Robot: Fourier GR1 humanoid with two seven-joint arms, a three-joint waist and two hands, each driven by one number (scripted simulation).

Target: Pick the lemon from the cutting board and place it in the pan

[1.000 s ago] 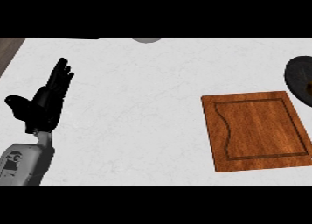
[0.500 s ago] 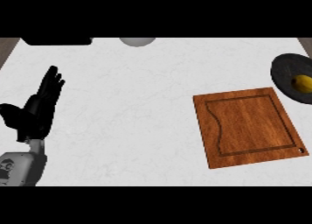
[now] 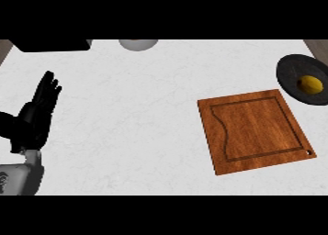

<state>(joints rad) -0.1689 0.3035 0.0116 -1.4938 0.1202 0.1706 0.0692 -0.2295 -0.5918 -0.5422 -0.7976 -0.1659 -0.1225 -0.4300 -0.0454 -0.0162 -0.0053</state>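
Observation:
A yellow lemon lies inside the black pan at the far right of the white counter. The wooden cutting board sits just left of and below the pan, with nothing on it. My left hand rests at the left edge, fingers straight and pointing up, holding nothing, far from board and pan. My right hand shows nowhere in the head view.
A dark box-like object stands at the counter's back left. A grey round object sits at the back edge near the middle. Brown floor shows past the counter's left and right corners.
The whole view has shifted: board and pan slid left and the pan came further into sight. The left hand stays open at the left, and the dark object at the back came into view.

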